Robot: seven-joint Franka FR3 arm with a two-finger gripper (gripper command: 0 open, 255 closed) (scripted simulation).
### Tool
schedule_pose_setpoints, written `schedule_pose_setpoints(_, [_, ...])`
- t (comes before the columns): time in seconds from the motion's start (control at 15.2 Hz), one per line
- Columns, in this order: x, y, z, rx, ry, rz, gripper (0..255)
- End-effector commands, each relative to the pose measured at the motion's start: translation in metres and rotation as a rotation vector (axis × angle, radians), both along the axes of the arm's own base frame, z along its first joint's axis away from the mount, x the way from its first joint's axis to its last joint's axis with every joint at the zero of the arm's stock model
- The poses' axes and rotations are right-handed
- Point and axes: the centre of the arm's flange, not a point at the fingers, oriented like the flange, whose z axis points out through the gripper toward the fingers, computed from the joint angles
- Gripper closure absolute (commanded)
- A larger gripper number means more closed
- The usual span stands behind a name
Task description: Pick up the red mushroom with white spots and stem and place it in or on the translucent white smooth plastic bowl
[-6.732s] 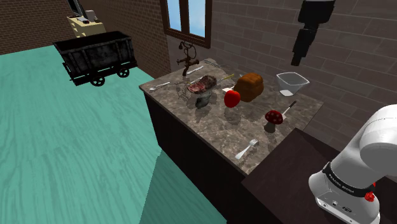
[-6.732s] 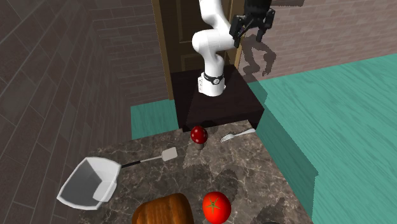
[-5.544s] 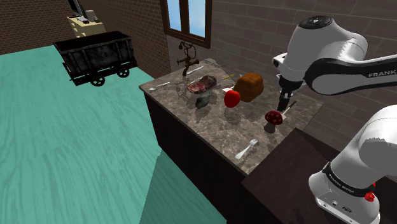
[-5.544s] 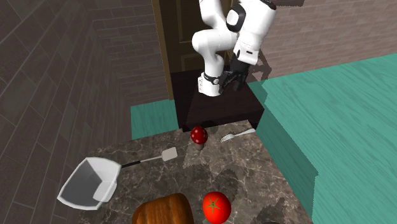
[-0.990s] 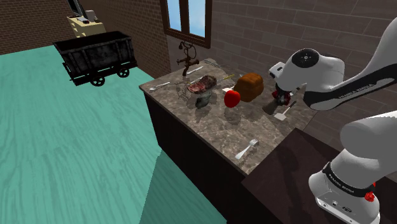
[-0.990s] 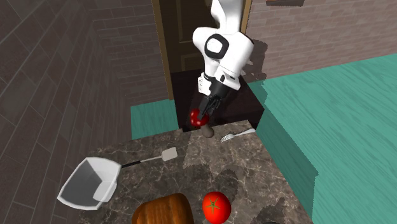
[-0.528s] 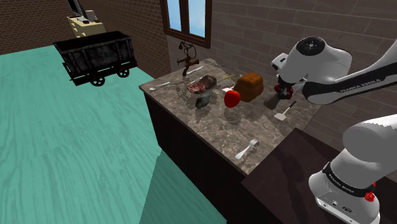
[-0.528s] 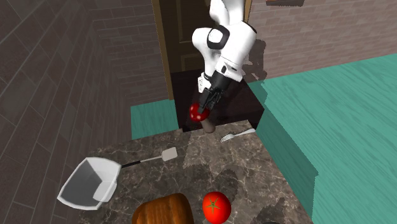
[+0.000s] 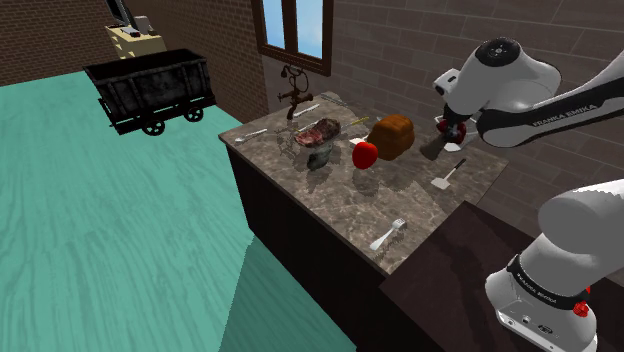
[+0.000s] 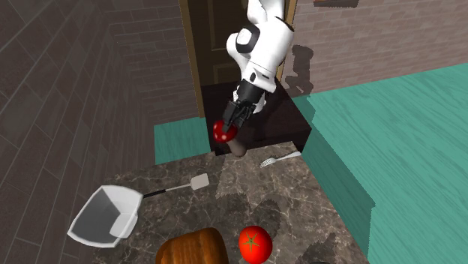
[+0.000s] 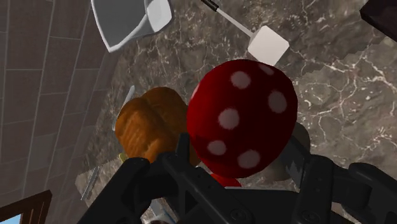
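1. The black fingers (image 11: 137,183) are closed on the red mushroom (image 11: 242,118) with white spots, one on each side of it.
2. The mushroom hangs clear of the marble tabletop (image 10: 300,202), near the edge beside the stand.
3. The white bowl (image 10: 91,219) stands well apart, at the tabletop's wall-side edge.
4. A spatula (image 10: 199,181) lies between the bowl and the mushroom.
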Motion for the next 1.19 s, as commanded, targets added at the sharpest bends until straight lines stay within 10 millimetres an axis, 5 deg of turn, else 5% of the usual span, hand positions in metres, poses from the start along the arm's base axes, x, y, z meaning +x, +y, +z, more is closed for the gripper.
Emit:
schedule_pose_setpoints(0.0, [0.007,-0.025,0.003,-0.001,0.000,0.001,255])
schedule_pose_setpoints(1.12, [0.067,-0.241,0.022,-0.001,0.000,0.001,255])
